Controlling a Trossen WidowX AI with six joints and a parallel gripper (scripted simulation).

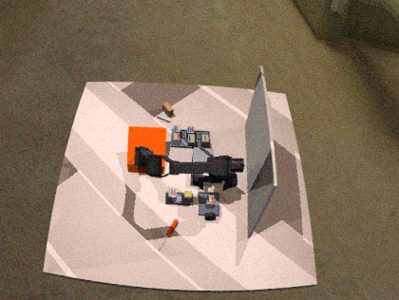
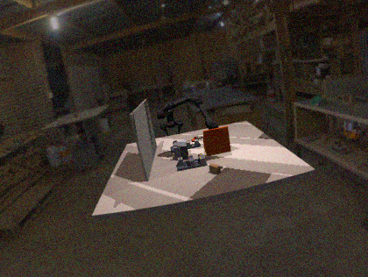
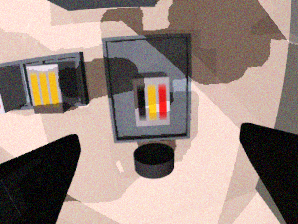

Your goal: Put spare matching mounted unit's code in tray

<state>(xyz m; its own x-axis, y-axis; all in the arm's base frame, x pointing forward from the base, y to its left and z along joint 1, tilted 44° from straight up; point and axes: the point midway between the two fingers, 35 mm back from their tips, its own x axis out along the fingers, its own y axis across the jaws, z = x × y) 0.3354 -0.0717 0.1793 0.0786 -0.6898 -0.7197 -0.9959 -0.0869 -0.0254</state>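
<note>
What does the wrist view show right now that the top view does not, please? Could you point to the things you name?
Only the wrist view: the tray spare's (image 1: 211,199) (image 3: 152,102) separate black, yellow and red stripes, and open jaws (image 1: 215,182) spread apart with nothing between them.

Only the top view: the orange-handled screwdriver (image 1: 173,228), the orange box (image 1: 147,142) and the small brown block (image 1: 167,108).

Both: the tray (image 1: 202,196) (image 3: 115,120), the spare lying in it, and the black round piece (image 1: 210,215) (image 3: 154,160) beside it.

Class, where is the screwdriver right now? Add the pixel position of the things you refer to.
In the top view, the screwdriver (image 1: 173,228) lies on the table's lower half, just below the two small trays (image 1: 179,198) (image 1: 202,209).
</note>
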